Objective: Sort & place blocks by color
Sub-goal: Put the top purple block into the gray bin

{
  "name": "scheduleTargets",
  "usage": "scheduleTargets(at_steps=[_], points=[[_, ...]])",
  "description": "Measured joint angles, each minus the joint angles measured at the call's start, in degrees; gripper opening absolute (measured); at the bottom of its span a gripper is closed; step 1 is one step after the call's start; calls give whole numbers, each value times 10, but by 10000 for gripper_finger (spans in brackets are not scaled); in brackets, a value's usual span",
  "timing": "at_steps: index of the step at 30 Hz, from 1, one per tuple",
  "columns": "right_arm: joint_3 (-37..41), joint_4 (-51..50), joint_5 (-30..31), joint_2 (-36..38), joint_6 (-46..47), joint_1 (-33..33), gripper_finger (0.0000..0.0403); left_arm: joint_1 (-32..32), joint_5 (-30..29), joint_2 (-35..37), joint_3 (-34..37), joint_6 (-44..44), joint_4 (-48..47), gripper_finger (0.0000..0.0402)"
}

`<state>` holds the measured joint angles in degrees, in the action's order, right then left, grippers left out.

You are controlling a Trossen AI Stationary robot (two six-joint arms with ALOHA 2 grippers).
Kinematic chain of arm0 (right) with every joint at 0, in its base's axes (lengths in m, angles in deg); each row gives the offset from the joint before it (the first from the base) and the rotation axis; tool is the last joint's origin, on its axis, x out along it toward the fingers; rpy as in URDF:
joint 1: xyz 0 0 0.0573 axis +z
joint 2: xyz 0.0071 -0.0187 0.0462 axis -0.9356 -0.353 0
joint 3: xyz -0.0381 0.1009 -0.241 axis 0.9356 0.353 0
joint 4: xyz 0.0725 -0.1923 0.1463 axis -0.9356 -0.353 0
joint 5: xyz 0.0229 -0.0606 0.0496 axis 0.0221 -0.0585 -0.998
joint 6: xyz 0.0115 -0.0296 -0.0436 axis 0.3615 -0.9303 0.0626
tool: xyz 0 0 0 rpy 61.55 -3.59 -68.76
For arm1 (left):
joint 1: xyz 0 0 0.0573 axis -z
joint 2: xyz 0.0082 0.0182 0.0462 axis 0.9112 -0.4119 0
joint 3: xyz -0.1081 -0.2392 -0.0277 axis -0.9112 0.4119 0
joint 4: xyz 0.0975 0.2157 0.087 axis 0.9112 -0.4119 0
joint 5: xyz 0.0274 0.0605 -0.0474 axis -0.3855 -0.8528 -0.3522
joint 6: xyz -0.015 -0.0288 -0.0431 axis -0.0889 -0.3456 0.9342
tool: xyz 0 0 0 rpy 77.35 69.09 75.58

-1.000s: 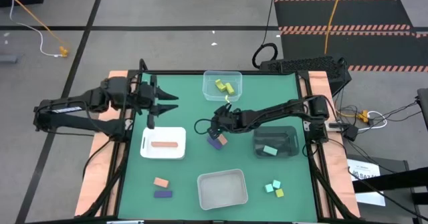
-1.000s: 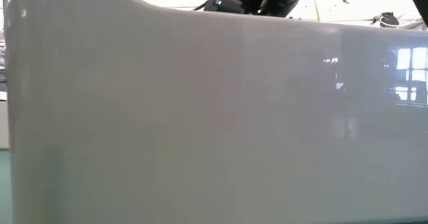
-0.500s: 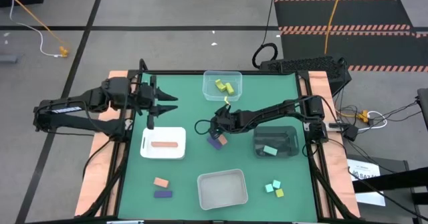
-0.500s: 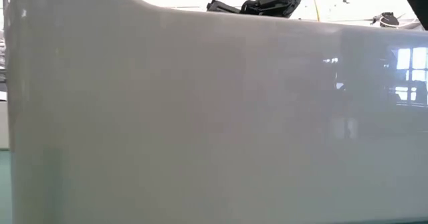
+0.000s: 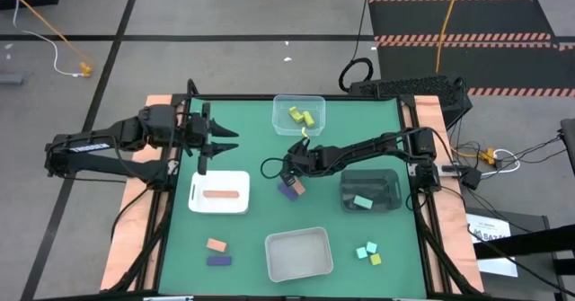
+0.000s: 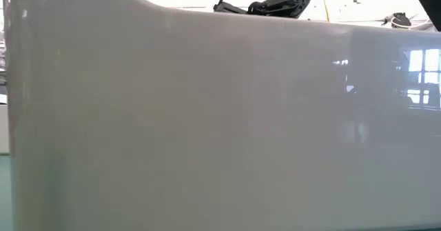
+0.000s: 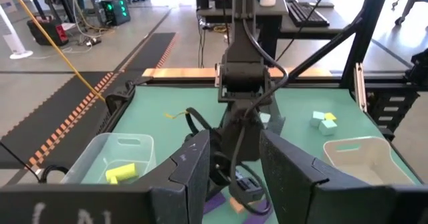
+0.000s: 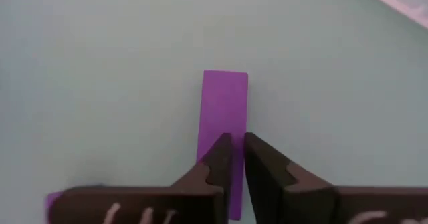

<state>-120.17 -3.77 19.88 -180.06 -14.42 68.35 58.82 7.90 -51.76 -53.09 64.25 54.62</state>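
Fingers of the right gripper (image 8: pixel 233 158) were nearly together above the purple block (image 8: pixel 224 114) at mid-frame on the green table (image 5: pixel 243 247), while the left gripper (image 5: pixel 226 140) waited partly open at upper left.

Green table (image 5: pixel 243 238), from above: the clear bin (image 5: pixel 299 115) is holding yellow blocks (image 5: pixel 301 117); the white tray (image 5: pixel 219 192) is carrying a salmon bar (image 5: pixel 219 193); the dark bin (image 5: pixel 370 190) is holding a teal block (image 5: pixel 362 202); the grey-white tray (image 5: pixel 297 253) is sitting near the front edge. The right gripper (image 5: pixel 289 177) is hanging over a purple block (image 5: pixel 288 190) (an orange one just beside it). The left gripper (image 5: pixel 225 140) is waiting, fingers partly open, above the white tray's far side.
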Motion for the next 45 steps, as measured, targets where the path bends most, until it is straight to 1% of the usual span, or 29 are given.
scheduleTargets(at_steps=[2, 4, 7, 10, 13, 15, 17, 21, 24, 32, 38, 41, 43, 45], points=[[0, 6, -12, 0, -13, -2, 43, 0, 0, 0, 0, 0, -4, 131], [0, 9, -17, 0, -14, -5, 73, 0, 0, 0, 0, 0, -6, 131], [0, 9, -20, 0, -14, -9, 134, 0, 0, 0, 0, 0, -6, 131], [1, 20, -44, -1, -14, -10, 198, 0, 0, 0, 0, 0, -6, 131], [1, 38, -46, -1, -12, -6, 249, 0, 0, 0, 0, 0, -7, 131], [1, 49, -44, -1, -4, -4, 271, 0, 0, 0, 0, 0, -11, 131], [1, 55, -43, -7, 4, -2, 280, 0, 0, 0, 0, 0, -15, 131], [2, 91, -45, -9, 30, 0, 278, 0, 0, 0, 0, 0, -21, 131], [0, 112, -32, -8, 15, 4, 271, 0, 0, 0, 0, 0, -23, 131], [0, 94, -22, -37, -30, 15, 268, 0, 0, 0, 0, 1, -28, 131], [-2, 38, 22, -46, -58, 25, 262, 0, 0, 0, 0, 3, -28, 131], [-2, 22, 25, -46, -63, 26, 237, 0, 0, 0, 0, 3, -28, 131], [-2, 10, 29, -46, -63, 26, 206, 0, 0, 0, 0, 3, -28, 131], [-1, 1, 30, -46, -64, 24, 166, 0, 0, 0, 0, 3, -28, 131]])
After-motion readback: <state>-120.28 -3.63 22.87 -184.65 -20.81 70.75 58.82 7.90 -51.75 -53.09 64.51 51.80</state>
